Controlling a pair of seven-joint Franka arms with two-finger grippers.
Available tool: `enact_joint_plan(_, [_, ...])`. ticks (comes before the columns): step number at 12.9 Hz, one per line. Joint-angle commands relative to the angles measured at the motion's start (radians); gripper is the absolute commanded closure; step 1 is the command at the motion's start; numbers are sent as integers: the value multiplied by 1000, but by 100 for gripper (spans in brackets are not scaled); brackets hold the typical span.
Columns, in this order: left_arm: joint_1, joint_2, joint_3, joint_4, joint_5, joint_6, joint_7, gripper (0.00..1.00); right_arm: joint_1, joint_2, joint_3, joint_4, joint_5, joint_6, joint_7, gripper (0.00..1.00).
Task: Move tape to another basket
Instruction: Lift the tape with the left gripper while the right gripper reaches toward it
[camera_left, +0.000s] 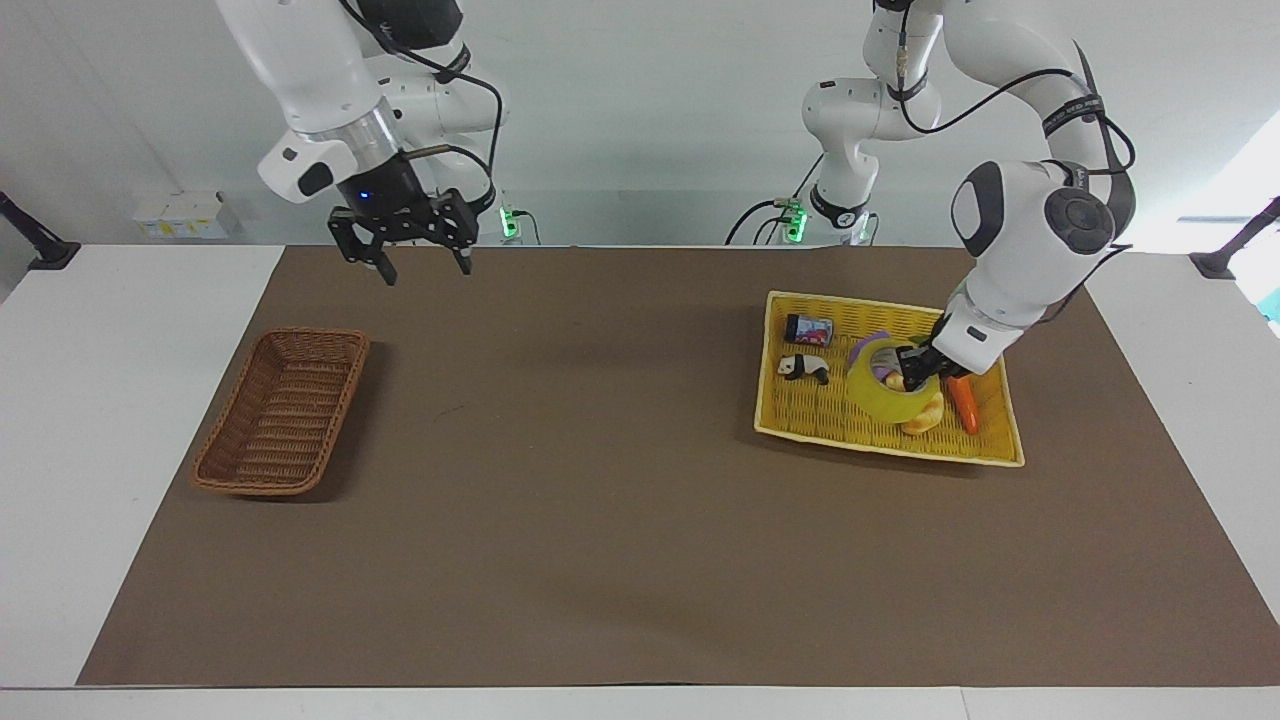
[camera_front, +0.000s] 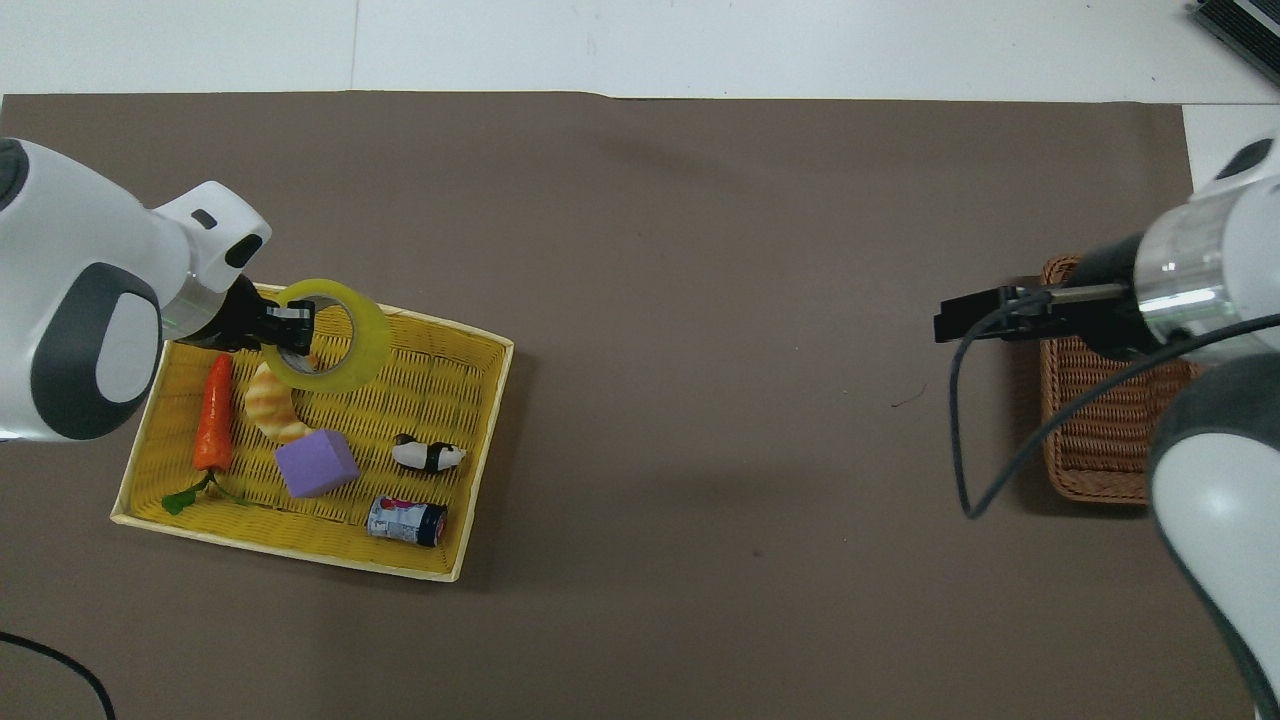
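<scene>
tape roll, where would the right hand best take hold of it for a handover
Judging by its pose, grip the tape on the ring wall toward the right arm's end of the table. The left hand is shut on the wall toward its own end, one finger through the core, holding it over the yellow tray. The right hand, open and high up, could put one finger into the open core.

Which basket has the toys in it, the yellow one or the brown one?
The yellow tray does: the carrot, croissant, purple block, panda and can lie in it. The brown wicker basket holds nothing.
</scene>
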Motion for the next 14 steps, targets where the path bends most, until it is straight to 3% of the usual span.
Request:
enact_joint_plan(1, [-102, 16, 13, 52, -14, -26, -125, 100, 45, 4, 2, -8, 117, 31, 47, 0])
enact_joint_plan(4, [-180, -4, 8, 90, -77, -58, -170, 100, 72, 21, 2, -16, 231, 33, 83, 0])
enact_joint_plan(7, [-251, -22, -19, 132, -85, -90, -345, 100, 85, 23, 2, -62, 349, 46, 75, 0])
enact_joint_plan(10, [-263, -41, -59, 130, -170, -79, -393, 100, 114, 21, 2, -160, 524, 166, 11, 0])
enact_joint_plan(14, [-266, -46, -99, 121, -331, -47, -383, 100, 126, 24, 2, -198, 602, 218, -41, 0])
